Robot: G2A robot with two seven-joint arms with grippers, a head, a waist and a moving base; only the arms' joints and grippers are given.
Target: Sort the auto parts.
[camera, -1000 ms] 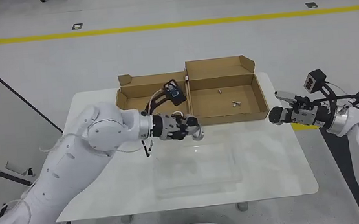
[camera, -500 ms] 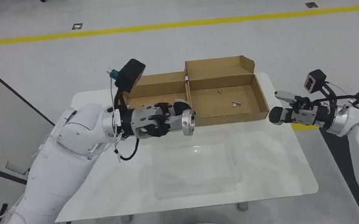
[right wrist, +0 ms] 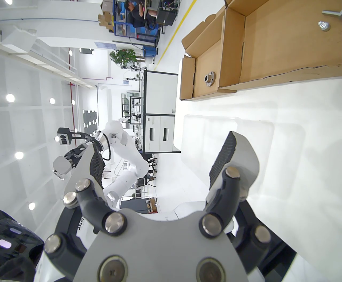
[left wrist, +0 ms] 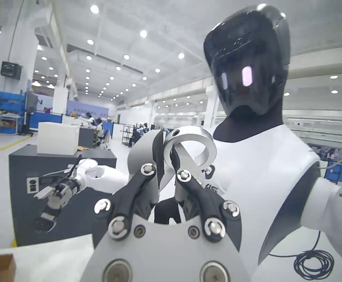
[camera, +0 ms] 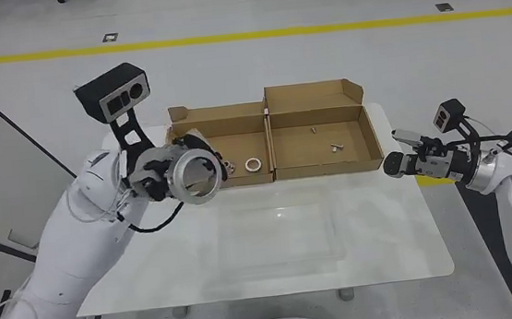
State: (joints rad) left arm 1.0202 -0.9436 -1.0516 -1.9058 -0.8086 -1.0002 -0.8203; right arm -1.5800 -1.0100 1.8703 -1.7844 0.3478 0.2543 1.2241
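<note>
A white table (camera: 383, 231) stands in a bright factory hall with a yellow line on the floor behind it. Two open cardboard boxes sit side by side along the table's far edge, and a clear plastic tray (camera: 282, 236) lies in the middle. The left gripper (left wrist: 166, 157) is clamped on a large steel ring (left wrist: 190, 145), one finger inside the hole and one outside the rim. It holds the ring in the air over the table's left side, near the front corner of the left box (camera: 219, 115). That box holds a small flanged bushing (camera: 253, 164), and the right box (camera: 315, 94) holds bolts (camera: 335, 146). The right gripper (right wrist: 163, 149) hangs at the table's right edge, just beside the right box, its jaws spread wide.
</note>
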